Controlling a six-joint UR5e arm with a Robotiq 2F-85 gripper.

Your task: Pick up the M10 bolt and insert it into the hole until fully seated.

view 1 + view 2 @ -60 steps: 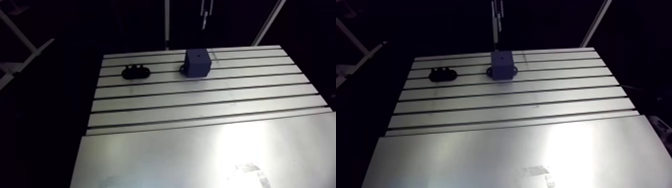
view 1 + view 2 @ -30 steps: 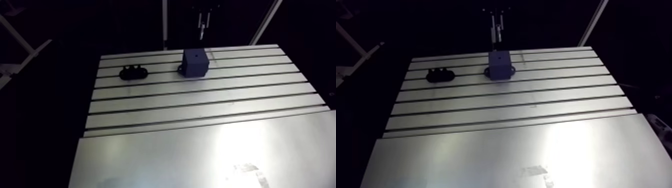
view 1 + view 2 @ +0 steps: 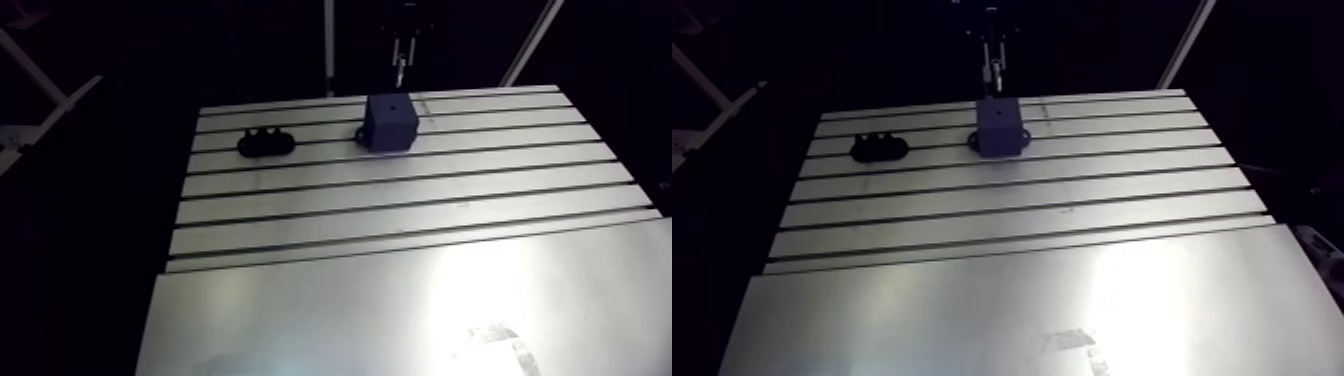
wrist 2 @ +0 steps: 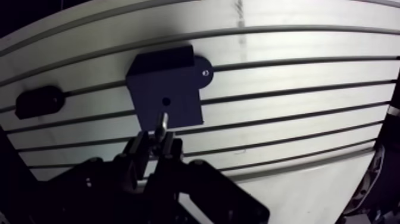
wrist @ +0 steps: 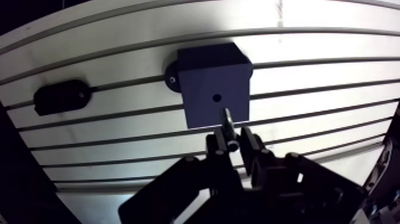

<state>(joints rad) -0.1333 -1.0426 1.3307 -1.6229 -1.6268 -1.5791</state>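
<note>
a slotted aluminium table (image 3: 400, 205) is seen filling most of the arm view, its long grooves running across and a smooth plate lying on the near part; a dark blue block (image 3: 390, 122) is set near the far edge, across 2 of the grooves; the gripper (image 5: 233, 143) is held above the block, and its 2 fingers (image 5: 220, 142) are seen clamped on the m10 bolt (image 5: 228, 122), which is gripped at one end with its shank pointing out towards the block's top face; a black holder (image 3: 266, 143) with small bumps on top is laid on the table beside the block, well apart from it and out of the bolt's line; a small mounting ear (image 5: 172, 78) with 1 screw is seen at the block's base; in the wrist view the bolt's tip is seen over the block's top face, just beside the hole (image 5: 216, 96) and not in it; whether the tip touches the face cannot be told from that view; in the arm view the bolt appears clear above the block; the hole is seen open and uncovered.
</note>
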